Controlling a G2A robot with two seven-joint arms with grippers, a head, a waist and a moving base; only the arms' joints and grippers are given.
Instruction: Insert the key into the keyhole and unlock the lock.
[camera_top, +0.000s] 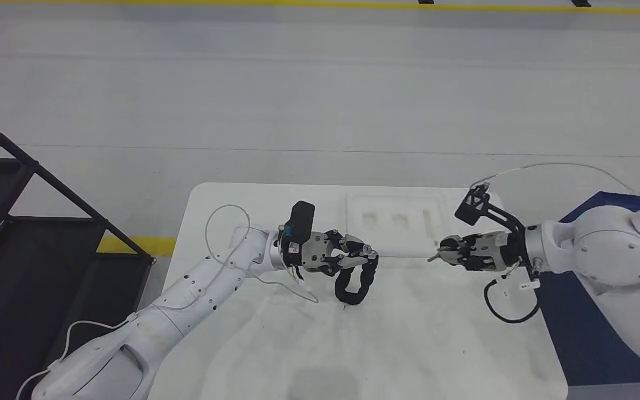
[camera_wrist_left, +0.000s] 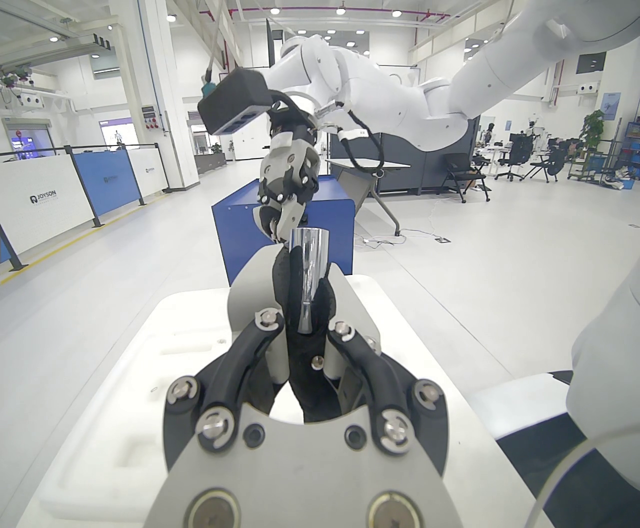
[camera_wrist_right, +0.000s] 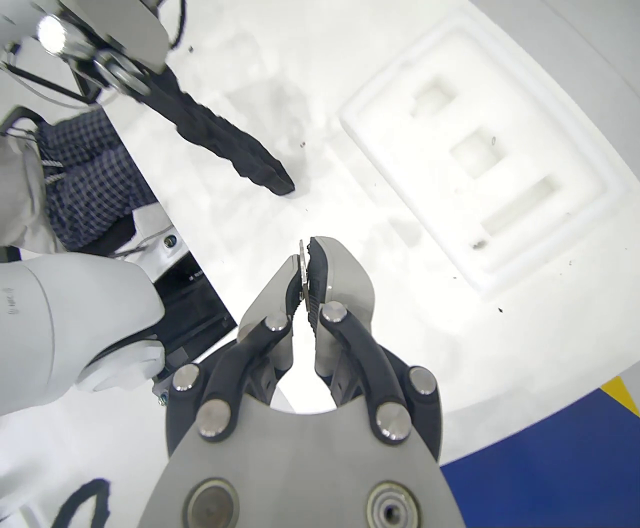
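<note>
The lock is a black cable loop with a chrome cylinder at its head. My left gripper is shut on it above the table's middle, and the cylinder sticks out past the fingertips. My right gripper hovers to the right, shut on a thin metal key whose tip points at the lock. A clear gap separates key and cylinder. In the right wrist view the black cable hangs from the left gripper toward the table.
A white foam tray with three recesses lies at the table's far edge, just behind both grippers. The white table is bare in front. A blue surface borders the right side, a black rack the left.
</note>
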